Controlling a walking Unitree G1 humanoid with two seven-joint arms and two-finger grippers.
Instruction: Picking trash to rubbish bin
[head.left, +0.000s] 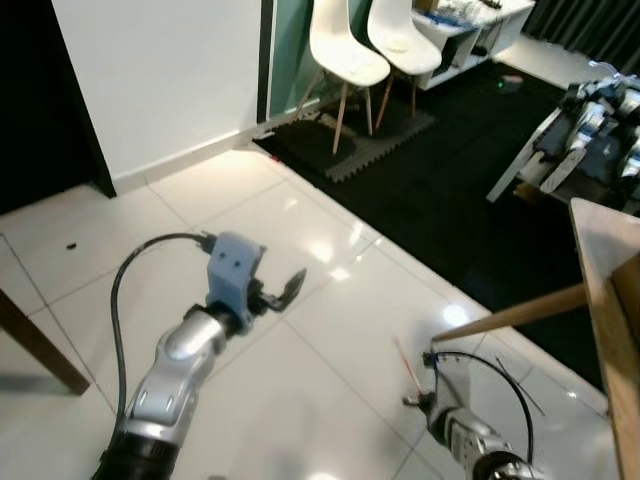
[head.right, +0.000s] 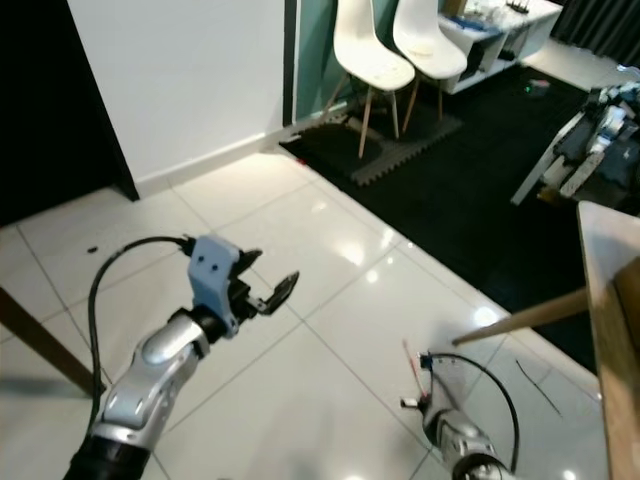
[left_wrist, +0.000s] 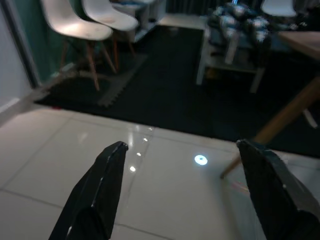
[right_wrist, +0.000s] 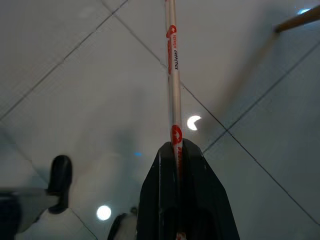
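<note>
Here the right gripper (right_wrist: 175, 150) pinches a thin paper-wrapped stick (right_wrist: 173, 80) above the white tiled floor (head.left: 330, 330).
Its two fingers are pressed together on the stick's lower end, and the rest pokes out past the tips. The left gripper (left_wrist: 185, 170) hangs over the tiles with fingers spread wide, holding nothing. Two white chairs (head.left: 370, 50) stand on the dark mat (head.left: 370, 140) beyond.

Two arms over a tiled floor (head.left: 300, 350)
Left gripper (head.left: 285, 290) ahead-left; right gripper (right_wrist: 175, 155) lower right, beside the table (head.left: 610, 300); chairs (head.left: 375, 45) behind on the mat (head.left: 380, 140).
</note>
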